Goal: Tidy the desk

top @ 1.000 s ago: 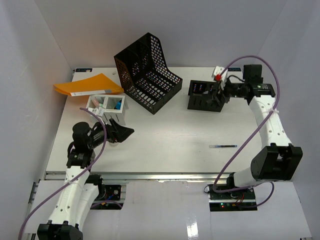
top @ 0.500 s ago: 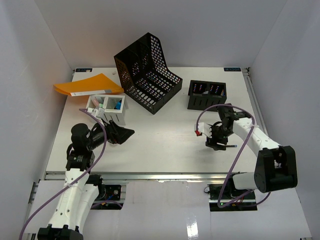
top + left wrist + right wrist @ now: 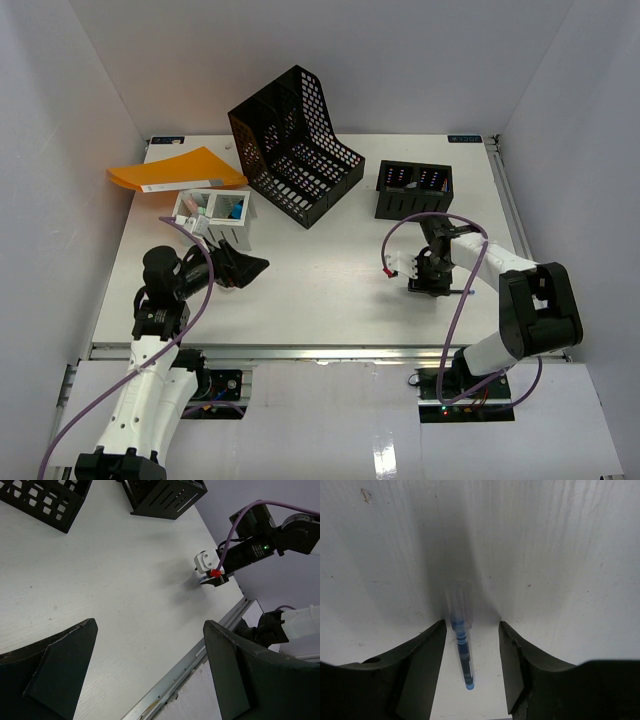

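The desk (image 3: 330, 310), a rigid, smooth white slab, lay flat before both arms; it would not be lifted, only tidied. The thing in hand was a blue pen (image 3: 461, 652) lying toward its front right: light, stiff, thin and likely to roll or skid on the slick top, so best pinched across the middle of its barrel. The right gripper (image 3: 470, 632) stood over it, jaws apart on either side, apparently touching neither flank. That gap showed only in the right wrist view; from above, the gripper hid most of the pen. The left gripper (image 3: 149, 630) hung spread wide, holding nothing, toward the front left.
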Tool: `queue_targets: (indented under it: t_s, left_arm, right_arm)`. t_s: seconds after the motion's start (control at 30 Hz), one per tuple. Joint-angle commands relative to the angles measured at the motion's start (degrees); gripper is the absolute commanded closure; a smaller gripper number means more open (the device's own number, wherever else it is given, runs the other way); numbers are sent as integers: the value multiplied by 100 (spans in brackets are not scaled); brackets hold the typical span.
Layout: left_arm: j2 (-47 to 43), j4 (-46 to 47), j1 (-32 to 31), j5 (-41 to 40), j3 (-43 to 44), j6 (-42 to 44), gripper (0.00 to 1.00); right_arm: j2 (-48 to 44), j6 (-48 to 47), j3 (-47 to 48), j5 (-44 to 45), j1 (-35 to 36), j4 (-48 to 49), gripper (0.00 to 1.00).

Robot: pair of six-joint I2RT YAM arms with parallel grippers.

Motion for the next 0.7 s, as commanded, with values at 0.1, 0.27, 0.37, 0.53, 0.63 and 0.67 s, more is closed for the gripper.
queue_targets:
  t_s: [0.1,0.27,0.37,0.53,0.63,0.67]
  left_arm:
    - [-12,33,22,37,89,73,2]
    - [0,28,22,33,95,77,2]
    - [0,17,22,9,95,82,2]
    - [0,-7,22,-26,104,90,2]
    - [6,-20,22,-54,106,91,2]
    - [9,-25,22,-60,103,91,2]
  right_arm:
    - [120,-33,-203,124,61,155,52]
    - [264,27,-314,63,73,242,70]
    - [362,83,-321,-2,80,247,80]
    - [266,172,-143,-357,73,159,92]
    - [47,261,187,-831,67,-95,92]
    - [-25,288,329,-988,64,-177,92]
